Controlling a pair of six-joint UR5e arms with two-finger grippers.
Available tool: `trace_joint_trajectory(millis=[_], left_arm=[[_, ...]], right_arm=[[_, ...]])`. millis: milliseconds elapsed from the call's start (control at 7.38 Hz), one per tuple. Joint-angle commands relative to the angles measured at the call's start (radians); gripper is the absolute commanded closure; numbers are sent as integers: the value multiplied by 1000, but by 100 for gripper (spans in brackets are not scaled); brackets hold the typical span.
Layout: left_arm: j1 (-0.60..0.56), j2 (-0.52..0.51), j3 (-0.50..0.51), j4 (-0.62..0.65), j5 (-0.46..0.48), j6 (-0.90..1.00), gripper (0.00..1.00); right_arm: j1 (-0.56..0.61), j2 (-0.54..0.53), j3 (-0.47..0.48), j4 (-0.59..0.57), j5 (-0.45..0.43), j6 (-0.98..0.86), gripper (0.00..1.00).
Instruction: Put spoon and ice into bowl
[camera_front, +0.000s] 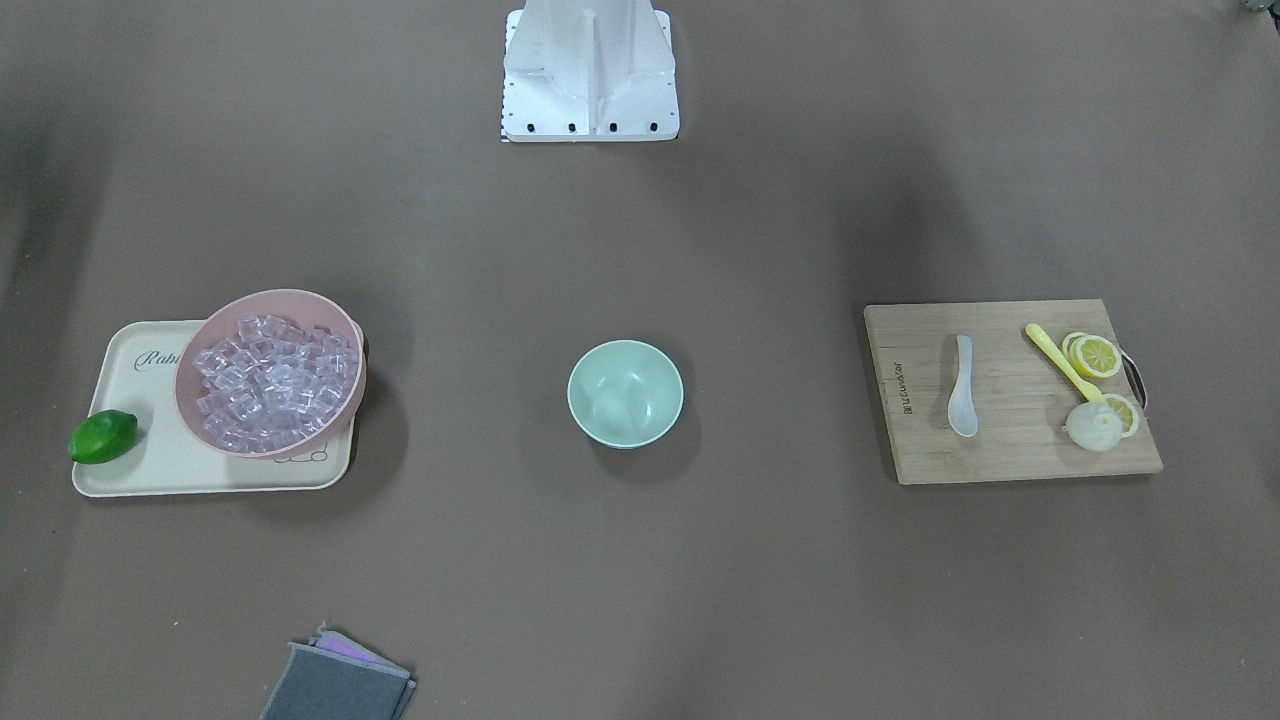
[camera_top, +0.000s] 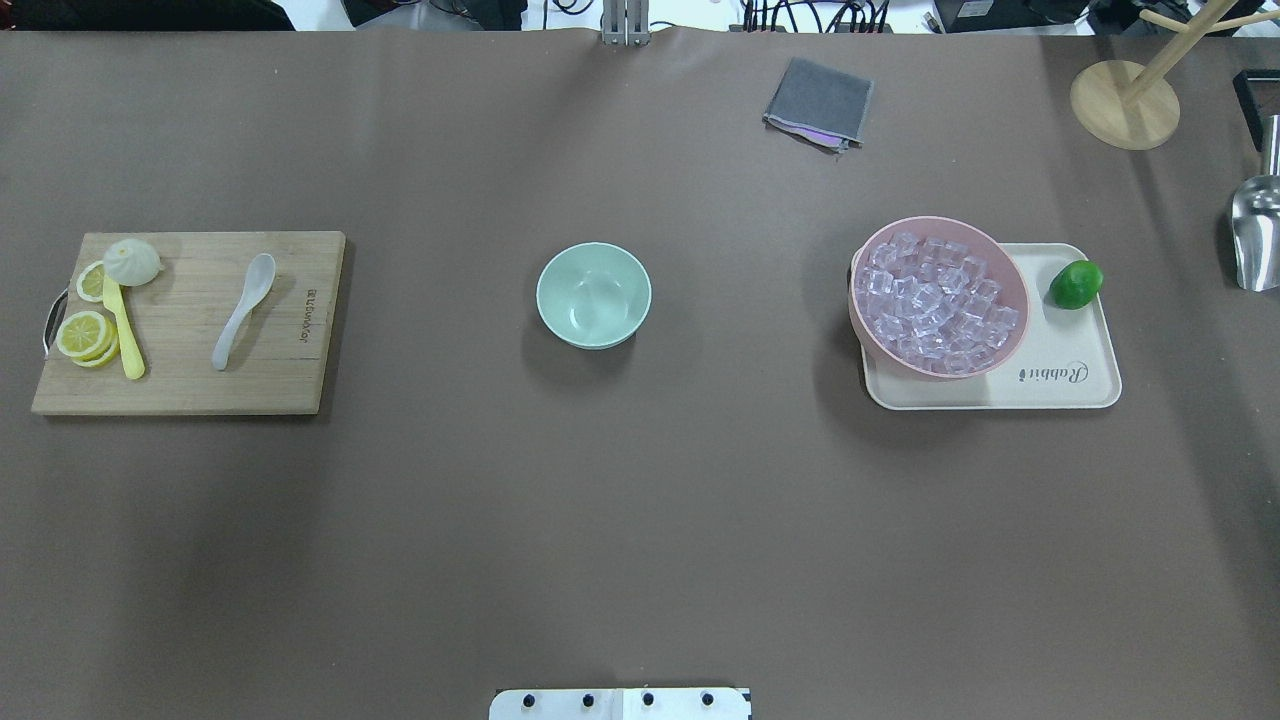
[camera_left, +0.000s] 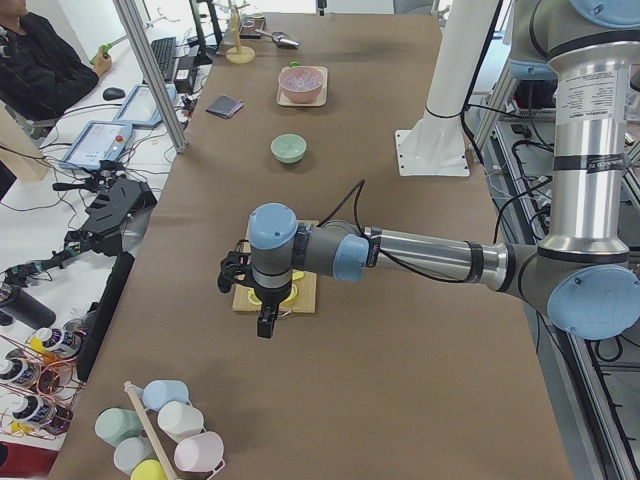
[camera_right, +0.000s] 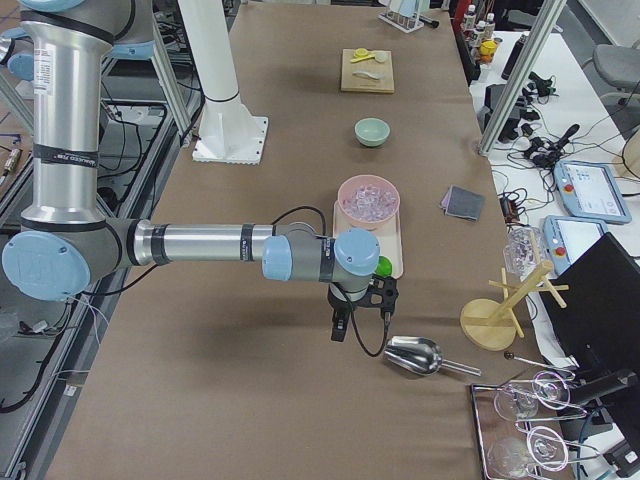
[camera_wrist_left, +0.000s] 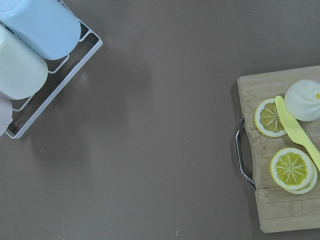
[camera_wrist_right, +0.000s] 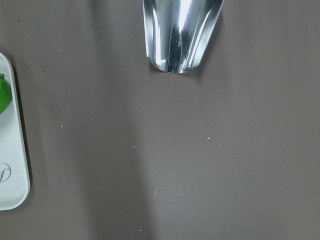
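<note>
Mint-green bowl (camera_top: 593, 295), frame centre, is empty. Spoon (camera_top: 243, 312) lies on board (camera_top: 180, 300) at left; ice (camera_top: 935, 300) fills pink bowl (camera_top: 1022, 285) at right. No step begun. Left gripper (camera_left: 264, 326), right gripper (camera_right: 340, 328): opening cannot be told. Next move: grasp spoon handle.

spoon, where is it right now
In the overhead view the spoon lies flat on the wooden cutting board at the left, just right of the yellow knife and lemon slices.
</note>
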Motion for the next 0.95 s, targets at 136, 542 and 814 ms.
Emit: trace_joint_trajectory(millis=[136, 542, 814], left_arm=[[0, 3, -1, 6, -9, -3, 2], [2, 3, 1, 10, -9, -3, 2], [2, 6, 15, 3, -9, 2, 2]], right_arm=[[0, 1, 1, 1, 5, 1, 0], [0, 1, 6, 1, 7, 1, 0], [0, 1, 6, 3, 5, -12, 0]])
